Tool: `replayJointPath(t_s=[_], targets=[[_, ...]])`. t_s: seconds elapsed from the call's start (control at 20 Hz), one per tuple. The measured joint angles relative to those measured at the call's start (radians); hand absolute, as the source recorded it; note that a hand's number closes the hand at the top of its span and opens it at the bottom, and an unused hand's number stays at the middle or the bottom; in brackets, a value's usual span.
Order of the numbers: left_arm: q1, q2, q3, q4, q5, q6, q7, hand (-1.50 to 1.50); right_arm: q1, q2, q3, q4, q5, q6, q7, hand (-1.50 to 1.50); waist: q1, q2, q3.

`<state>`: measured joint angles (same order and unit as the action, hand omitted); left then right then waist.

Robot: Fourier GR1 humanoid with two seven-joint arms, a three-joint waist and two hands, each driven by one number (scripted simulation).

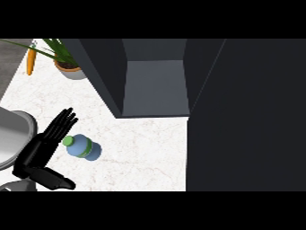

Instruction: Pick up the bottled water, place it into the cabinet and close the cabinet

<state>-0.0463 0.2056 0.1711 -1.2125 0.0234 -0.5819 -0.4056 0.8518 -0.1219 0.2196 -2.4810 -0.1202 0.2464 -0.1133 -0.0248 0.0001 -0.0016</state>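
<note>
Here bottle (82, 147) seemingly touches left hand (44, 148).

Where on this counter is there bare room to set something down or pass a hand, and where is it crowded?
Bare white marble counter lies between the blue plastic water bottle with green cap and the dark open cabinet, up to its door. Another patch sits between the potted green plant and the black left hand. It is crowded where that hand meets the bottle.
</note>
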Motion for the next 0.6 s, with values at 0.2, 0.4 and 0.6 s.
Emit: replayJointPath(t_s=[0.2, 0.4, 0.6], targets=[[-0.055, 0.002, 0.011, 0.171, -0.064, 0.045, -0.127, -1.50, 0.040, -0.005, 0.008, -0.002, 0.006, 0.024, -0.040, -1.50, -0.002, 0.000, 0.000], [-0.120, 0.016, 0.008, 0.347, -0.107, 0.070, -0.217, -1.50, 0.062, -0.005, 0.032, -0.006, 0.013, 0.027, -0.047, -1.50, -0.005, 0.002, -0.001], [-0.169, 0.013, -0.013, 0.463, -0.113, 0.050, -0.240, -1.50, 0.092, -0.012, 0.029, -0.009, 0.018, 0.035, -0.068, -1.50, -0.008, 0.002, -0.001]])
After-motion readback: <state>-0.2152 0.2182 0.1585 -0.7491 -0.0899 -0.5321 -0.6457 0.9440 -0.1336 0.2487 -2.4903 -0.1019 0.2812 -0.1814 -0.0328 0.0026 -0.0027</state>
